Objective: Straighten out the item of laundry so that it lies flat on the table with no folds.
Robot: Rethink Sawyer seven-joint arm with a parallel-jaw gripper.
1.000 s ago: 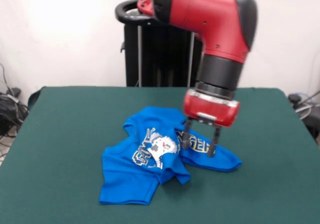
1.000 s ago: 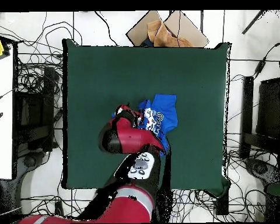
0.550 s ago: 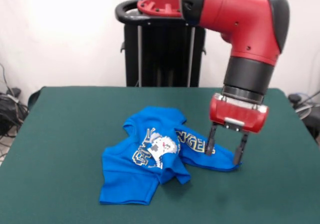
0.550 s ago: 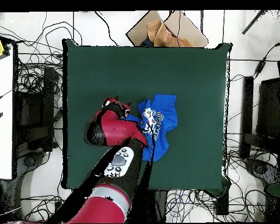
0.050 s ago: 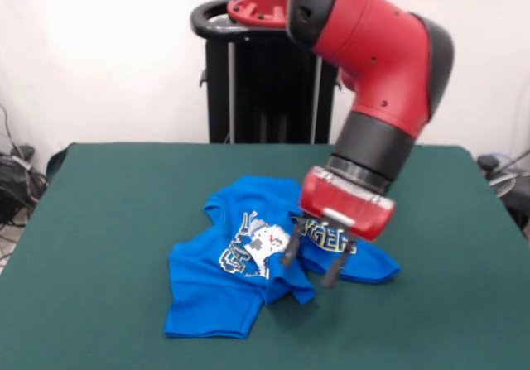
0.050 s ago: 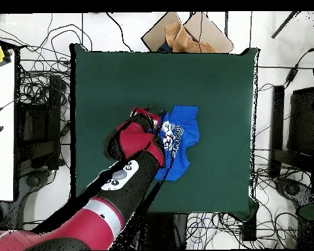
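Crumpled blue T-shirt (image 5: 248, 258) on green table (image 5: 99, 221), white print only partly legible, open tool (image 5: 311, 261) just above it.

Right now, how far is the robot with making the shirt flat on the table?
Little looks done: the blue T-shirt is on the green table but bunched, with folds across its print. In hand: the open gripper hangs over the shirt's middle fold, holding nothing. Left: spreading every fold flat.

A robotics lab: tangled cables (image 6: 35, 98) ring a green-felt table (image 6: 120, 78).
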